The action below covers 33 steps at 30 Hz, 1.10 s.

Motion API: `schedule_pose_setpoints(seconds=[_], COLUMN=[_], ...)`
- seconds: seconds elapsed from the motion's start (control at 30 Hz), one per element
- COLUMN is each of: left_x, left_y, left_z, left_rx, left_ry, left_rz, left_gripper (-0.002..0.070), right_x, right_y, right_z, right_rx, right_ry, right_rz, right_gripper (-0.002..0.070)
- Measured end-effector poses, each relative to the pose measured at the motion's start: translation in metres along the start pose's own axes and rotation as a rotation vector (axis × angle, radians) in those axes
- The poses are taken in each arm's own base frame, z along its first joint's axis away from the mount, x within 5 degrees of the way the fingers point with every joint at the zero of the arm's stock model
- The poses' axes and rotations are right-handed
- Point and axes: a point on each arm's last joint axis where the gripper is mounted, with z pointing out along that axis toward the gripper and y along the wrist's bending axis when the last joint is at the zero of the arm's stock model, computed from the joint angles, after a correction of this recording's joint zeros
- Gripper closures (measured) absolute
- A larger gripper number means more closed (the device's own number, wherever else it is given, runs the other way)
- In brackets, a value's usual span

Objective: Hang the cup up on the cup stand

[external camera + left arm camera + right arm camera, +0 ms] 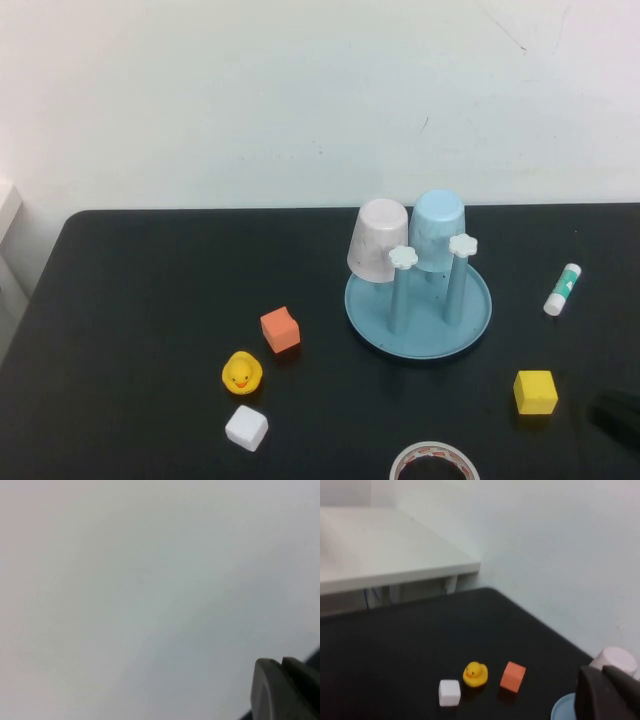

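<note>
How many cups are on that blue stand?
2: a pinkish-white cup upside down on the stand's left rear peg, and a light blue cup upside down beside it on the right rear peg.

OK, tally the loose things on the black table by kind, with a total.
Cups: 2, light blue cup and pinkish-white cup, both upside down on the cup stand
Cubes: 3, orange, white, yellow
Duck: 1
Glue stick: 1
Tape roll: 1
Cup stand: 1
Total: 9

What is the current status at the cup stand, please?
Left claw shut, empty, facing the wall. Right claw shut, empty, raised at the table's front right. Blue cup upside down on cup stand beside pinkish cup. Nothing in the way.
</note>
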Motion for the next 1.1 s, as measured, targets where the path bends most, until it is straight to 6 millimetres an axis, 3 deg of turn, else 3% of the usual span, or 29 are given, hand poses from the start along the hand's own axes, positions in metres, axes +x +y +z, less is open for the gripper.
schedule_pose_setpoints(seconds=[0.2, 0.37, 0.47, 0.63, 0.8, 0.87, 0.97, 1.1], left_x=[0.033, 0.083, 0.119, 0.164, 0.185, 0.19, 0.199, 0.217], left_y=[0.015, 0.001, -0.014, -0.035, -0.047, -0.051, -0.059, -0.072], left_z=[-0.103, -0.164, -0.184, -0.182, -0.168, -0.162, -0.151, -0.131], left_rx=[-0.213, -0.289, -0.33, -0.358, -0.323, -0.3, -0.272, -0.235], left_ry=[-0.093, -0.216, -0.273, -0.239, -0.169, -0.142, -0.097, -0.026], left_rz=[-0.091, -0.149, -0.132, -0.105, -0.142, -0.167, -0.198, -0.196], left_gripper=[0.0675, 0.0675, 0.0675, 0.0675, 0.0675, 0.0675, 0.0675, 0.0675], right_x=[-0.018, -0.033, -0.043, -0.057, -0.05, -0.043, -0.032, -0.03], right_y=[0.007, 0.019, 0.032, 0.056, 0.064, 0.058, 0.038, 0.011], right_z=[0.041, 0.06, 0.059, 0.046, 0.031, 0.026, 0.021, 0.01], right_rx=[-0.049, -0.173, -0.319, -0.635, -0.843, -0.82, -0.638, -0.34], right_ry=[0.087, 0.052, -0.025, -0.094, 0.205, 0.412, 0.666, 0.758], right_rz=[-0.073, -0.137, -0.135, -0.042, -0.092, -0.134, -0.169, -0.17], right_gripper=[0.0678, 0.0678, 0.0678, 0.0678, 0.0678, 0.0678, 0.0678, 0.0678])
